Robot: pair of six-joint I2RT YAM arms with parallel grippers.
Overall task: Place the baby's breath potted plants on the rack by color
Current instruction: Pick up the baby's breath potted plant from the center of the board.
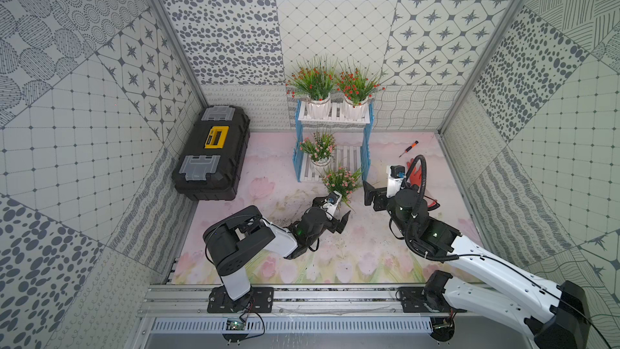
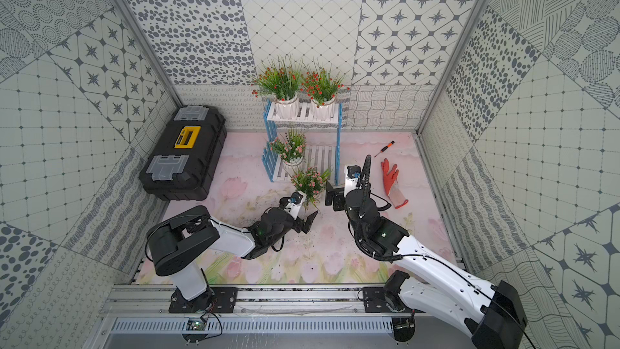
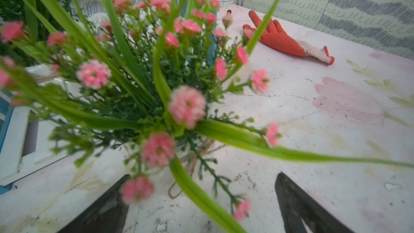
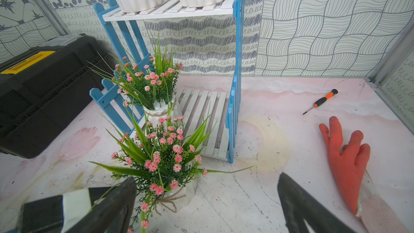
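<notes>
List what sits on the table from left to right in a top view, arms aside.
Black and yellow plastic toolbox → two-tier rack with white slats and blue picket sides → orange work glove with a white cuff. Left out because they overlap these: pink-flowered plant in a white pot on the table, orange-handled screwdriver.

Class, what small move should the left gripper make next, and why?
Probably ease the open left gripper forward until its fingers flank the pot of the pink plant on the table; that plant stands off the rack, whose lower shelf has room beside the other pink plant.
</notes>
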